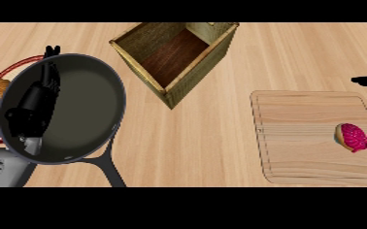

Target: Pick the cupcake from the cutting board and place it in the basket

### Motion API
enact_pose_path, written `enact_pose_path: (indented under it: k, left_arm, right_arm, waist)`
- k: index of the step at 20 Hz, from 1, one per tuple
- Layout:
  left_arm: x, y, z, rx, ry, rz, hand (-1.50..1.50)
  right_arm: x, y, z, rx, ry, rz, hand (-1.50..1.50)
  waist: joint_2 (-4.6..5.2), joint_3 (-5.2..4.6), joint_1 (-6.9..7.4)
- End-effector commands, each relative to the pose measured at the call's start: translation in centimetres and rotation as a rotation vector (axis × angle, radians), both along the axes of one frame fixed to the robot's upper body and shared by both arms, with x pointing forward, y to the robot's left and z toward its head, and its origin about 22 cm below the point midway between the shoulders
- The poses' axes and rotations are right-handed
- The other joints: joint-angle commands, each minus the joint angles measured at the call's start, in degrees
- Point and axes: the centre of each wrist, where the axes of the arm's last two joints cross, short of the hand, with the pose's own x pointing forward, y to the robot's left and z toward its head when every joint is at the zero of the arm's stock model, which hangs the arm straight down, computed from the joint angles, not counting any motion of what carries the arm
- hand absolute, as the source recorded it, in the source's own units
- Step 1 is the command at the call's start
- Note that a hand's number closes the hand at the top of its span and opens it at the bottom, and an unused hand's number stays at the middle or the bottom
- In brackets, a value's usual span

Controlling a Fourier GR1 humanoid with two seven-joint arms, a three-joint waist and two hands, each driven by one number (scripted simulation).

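Observation:
The cupcake (351,137), with pink frosting and a tan base, lies on its side near the right edge of the wooden cutting board (301,126). The woven basket (208,65), square with a dark wooden floor, stands at the upper middle, left of the board and apart from it. My left hand (32,106) shows at the far left over the frying pan, fingers straight and pointing up, holding nothing. Of my right hand (359,81) only a small black tip shows at the right edge, above the board's far corner.
A large dark frying pan (86,106) fills the left side, its handle running toward the lower edge. Behind it a red-rimmed plate (18,65) peeks out with something orange on it. Bare wooden counter (201,140) lies between pan and board.

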Motion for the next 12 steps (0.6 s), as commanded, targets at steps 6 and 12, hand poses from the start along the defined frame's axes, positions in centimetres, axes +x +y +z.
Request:
enact_pose_path:
  k: [6,12]
  left_arm:
    - [-1.4,0.3,-1.3,-0.004,0.006,-0.071,0.0]
    - [0.4,-0.1,-0.6,0.024,0.003,-0.047,0.0]
  right_arm:
    - [-1.5,-1.7,-3.5,-0.049,-0.003,-0.012,-1.5]
    - [-1.1,0.8,-4.4,-0.047,-0.053,-0.002,-1.5]
  waist:
    - [-0.03,0.01,-0.04]
    - [0.0,0.0,-0.05]
